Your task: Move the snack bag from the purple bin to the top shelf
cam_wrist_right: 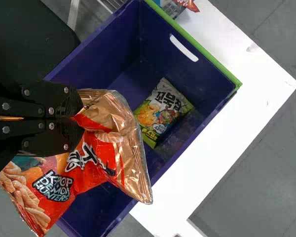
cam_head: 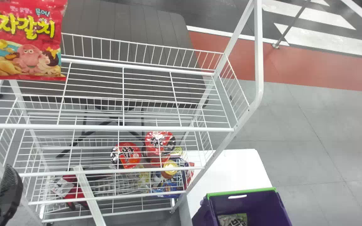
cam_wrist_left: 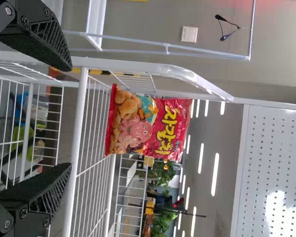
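Left side, right wrist view: right hand pinching an orange snack bag; head view's lower left, left hand gaping, empty.

Before me, gray floor tiles adjoined a red floor band; linear ceiling lights shone in rows overhead.
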Motion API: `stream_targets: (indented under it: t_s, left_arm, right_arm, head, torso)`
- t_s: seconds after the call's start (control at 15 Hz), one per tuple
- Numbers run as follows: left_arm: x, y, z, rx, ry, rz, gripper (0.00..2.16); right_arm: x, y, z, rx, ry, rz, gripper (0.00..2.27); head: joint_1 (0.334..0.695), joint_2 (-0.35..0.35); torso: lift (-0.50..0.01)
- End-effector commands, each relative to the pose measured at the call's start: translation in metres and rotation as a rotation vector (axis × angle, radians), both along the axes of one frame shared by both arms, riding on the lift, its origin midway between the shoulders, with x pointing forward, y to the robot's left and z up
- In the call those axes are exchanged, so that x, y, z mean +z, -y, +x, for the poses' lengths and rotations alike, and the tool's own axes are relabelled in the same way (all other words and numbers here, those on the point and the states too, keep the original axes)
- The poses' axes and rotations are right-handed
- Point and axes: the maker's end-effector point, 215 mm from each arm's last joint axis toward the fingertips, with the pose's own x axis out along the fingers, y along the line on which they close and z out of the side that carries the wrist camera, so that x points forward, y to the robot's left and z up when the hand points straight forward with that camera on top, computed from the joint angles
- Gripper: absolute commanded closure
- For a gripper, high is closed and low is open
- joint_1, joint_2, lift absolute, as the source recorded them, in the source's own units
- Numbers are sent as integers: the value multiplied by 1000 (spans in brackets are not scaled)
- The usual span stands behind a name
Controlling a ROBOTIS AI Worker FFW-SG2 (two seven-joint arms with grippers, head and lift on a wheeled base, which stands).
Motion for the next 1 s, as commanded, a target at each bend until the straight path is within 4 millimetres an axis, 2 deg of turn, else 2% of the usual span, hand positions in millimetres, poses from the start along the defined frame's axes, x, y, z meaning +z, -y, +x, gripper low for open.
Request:
stream_targets:
  t_s: [0.0,0.93]
  left_arm:
    - [-1,0,0,0,-1,0,140]
    - [0,-1,-1,2,2,0,140]
  right_arm:
    - [-1,-1,-3,-3,-6,4,2253]
    - [-3,-8,1,5,7,23,2253]
  head:
    - [695,-350]
    - [695,-350]
  torso:
    - [-30]
    - [9]
